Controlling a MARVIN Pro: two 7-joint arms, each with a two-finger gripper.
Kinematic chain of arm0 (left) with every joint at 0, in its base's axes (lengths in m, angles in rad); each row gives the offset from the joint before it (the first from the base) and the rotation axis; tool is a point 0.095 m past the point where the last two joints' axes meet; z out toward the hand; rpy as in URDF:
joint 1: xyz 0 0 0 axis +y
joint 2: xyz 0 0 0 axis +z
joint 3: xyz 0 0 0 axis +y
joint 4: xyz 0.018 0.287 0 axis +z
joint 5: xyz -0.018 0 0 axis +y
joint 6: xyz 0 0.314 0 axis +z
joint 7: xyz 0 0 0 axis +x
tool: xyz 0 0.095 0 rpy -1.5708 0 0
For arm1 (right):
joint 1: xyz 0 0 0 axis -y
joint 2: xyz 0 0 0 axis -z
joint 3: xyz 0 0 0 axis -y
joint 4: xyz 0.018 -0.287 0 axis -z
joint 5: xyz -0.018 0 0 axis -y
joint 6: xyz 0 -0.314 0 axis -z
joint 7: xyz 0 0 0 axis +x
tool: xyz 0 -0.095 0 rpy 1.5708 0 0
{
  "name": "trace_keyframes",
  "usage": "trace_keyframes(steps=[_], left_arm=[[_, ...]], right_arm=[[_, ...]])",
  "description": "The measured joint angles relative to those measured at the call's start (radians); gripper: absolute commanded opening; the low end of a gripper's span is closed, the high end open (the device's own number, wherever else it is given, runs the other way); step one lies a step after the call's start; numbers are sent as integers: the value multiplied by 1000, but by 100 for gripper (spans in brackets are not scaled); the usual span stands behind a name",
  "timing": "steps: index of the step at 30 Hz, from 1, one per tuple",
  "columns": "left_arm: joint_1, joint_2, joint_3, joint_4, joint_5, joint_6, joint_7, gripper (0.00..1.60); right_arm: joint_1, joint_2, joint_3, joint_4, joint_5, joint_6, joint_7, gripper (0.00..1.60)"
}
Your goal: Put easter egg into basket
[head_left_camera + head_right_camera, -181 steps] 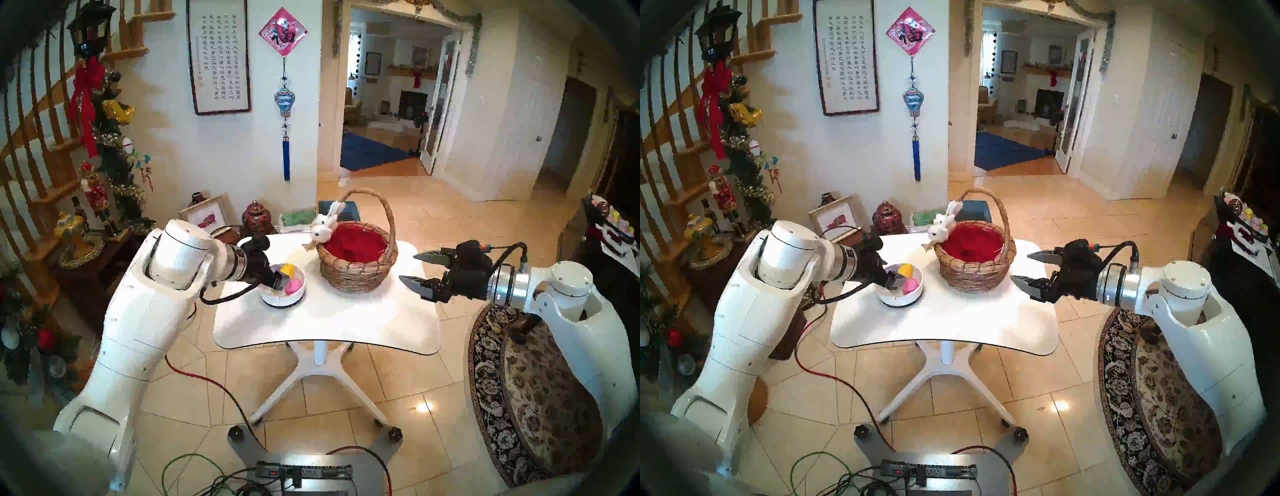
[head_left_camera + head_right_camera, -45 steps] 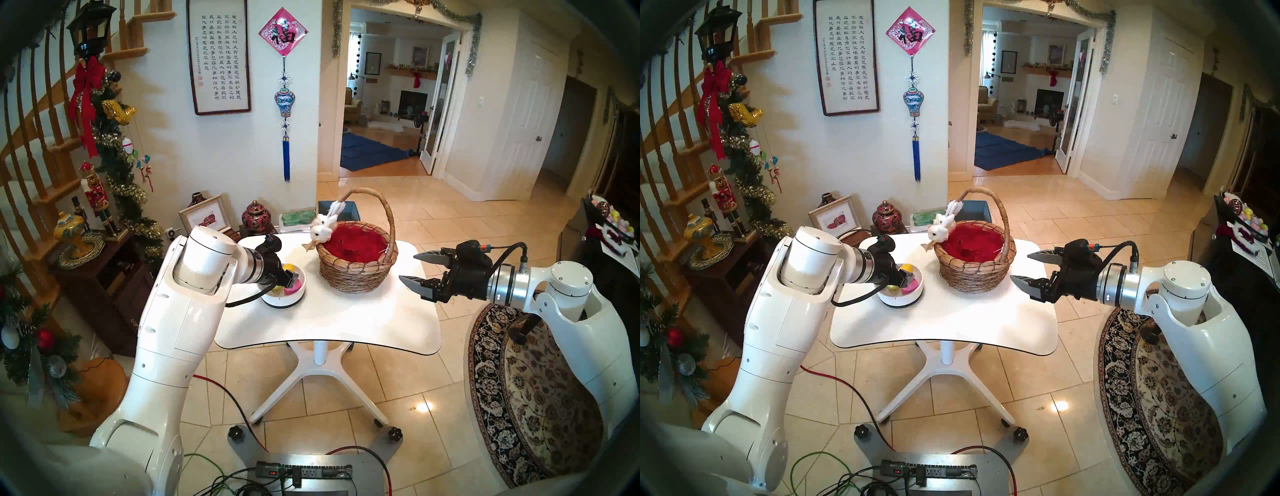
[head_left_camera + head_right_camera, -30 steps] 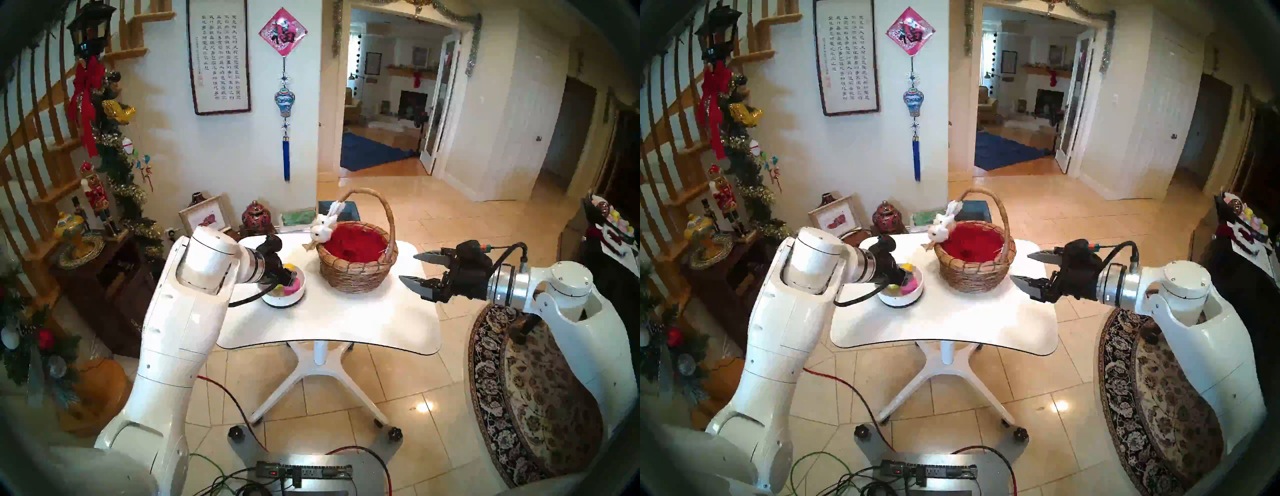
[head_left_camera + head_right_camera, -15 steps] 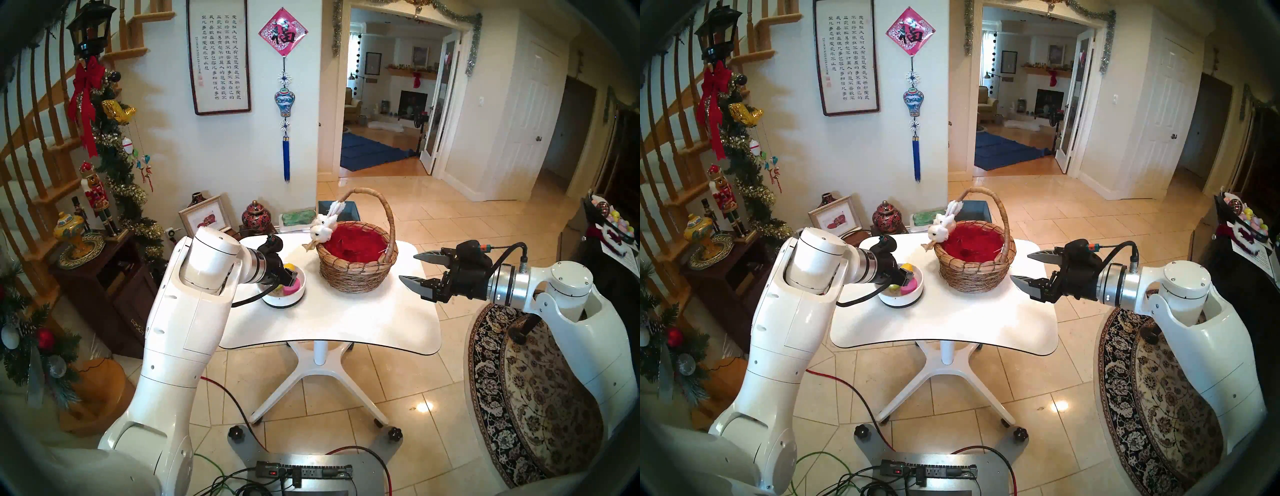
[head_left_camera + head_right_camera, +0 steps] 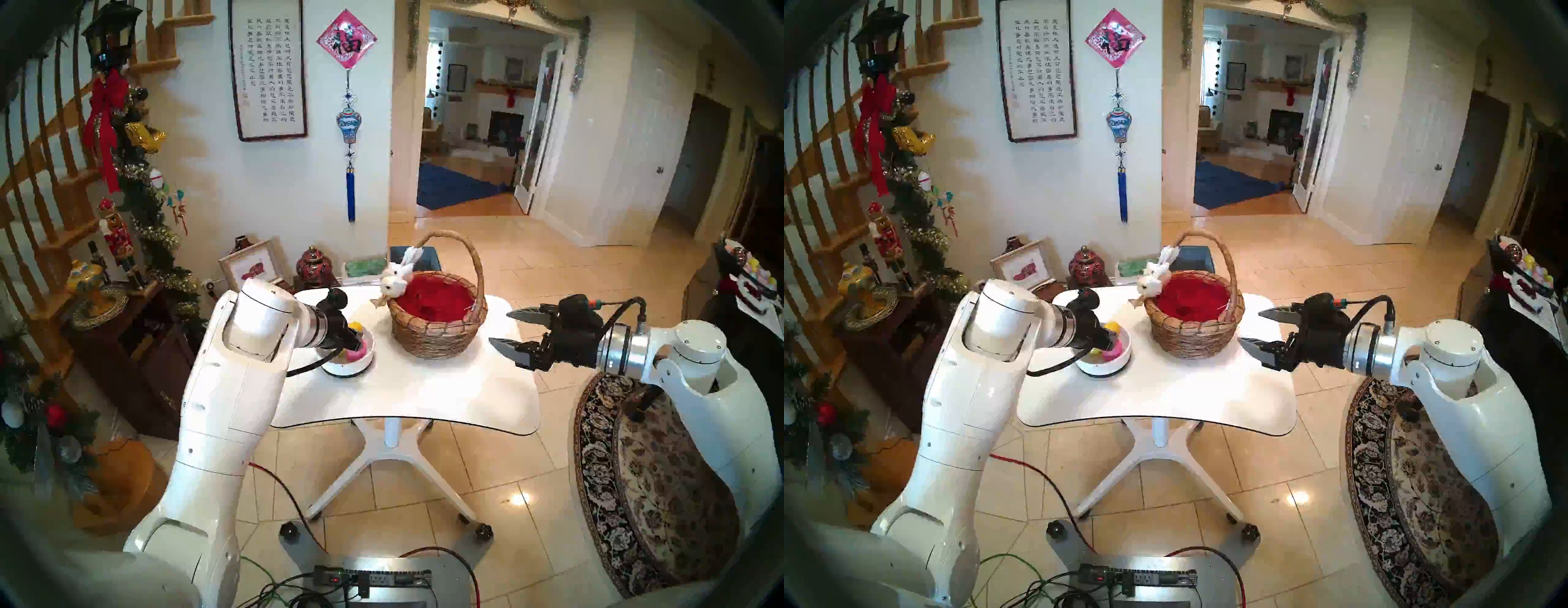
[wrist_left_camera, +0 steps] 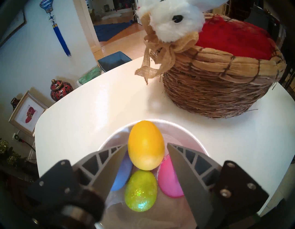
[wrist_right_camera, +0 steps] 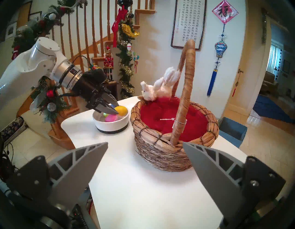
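Observation:
A tan wicker basket (image 5: 437,335) (image 7: 162,156) with red lining, a tall handle and a white plush bunny (image 5: 396,282) on its rim stands on the white table (image 5: 424,395). To its left a white bowl (image 5: 365,361) (image 6: 183,129) holds a yellow egg (image 6: 146,144), a pink egg (image 6: 169,180), a glittery green egg (image 6: 140,191) and a blue egg (image 6: 122,174). My left gripper (image 6: 146,147) (image 7: 114,110) is down in the bowl, its fingers either side of the yellow egg; a thin gap shows at the right finger. My right gripper (image 5: 500,327) (image 7: 145,143) hangs open beside the basket's right side.
A dark wooden cabinet (image 5: 127,339) with ornaments stands left of the table, by the staircase. A blue bin (image 5: 413,254) sits on the floor behind the table. A patterned rug (image 5: 636,488) lies at the right, and a power strip (image 5: 373,579) is on my base.
The left gripper's fingers have drawn closer together around the yellow egg, and the left arm has swung to the right. The right arm has not moved.

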Motion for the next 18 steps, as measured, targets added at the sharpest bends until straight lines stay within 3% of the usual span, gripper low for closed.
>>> trace_keyframes(steps=[7,11,13,14,15,18], left_arm=[[0,-3,0,2,0,0,0,68],[0,-4,-1,2,1,0,0,64],[0,-5,-3,2,4,0,0,50],[1,-5,-3,2,5,0,0,30],[1,-5,-3,2,6,0,0,30],[1,-6,-4,2,7,0,0,8]], right_arm=[[0,0,0,0,0,0,0,160],[0,0,0,0,1,0,0,160],[0,1,0,0,1,0,0,160],[0,1,0,0,1,0,0,160],[0,1,0,0,1,0,0,160],[0,1,0,0,1,0,0,160]])
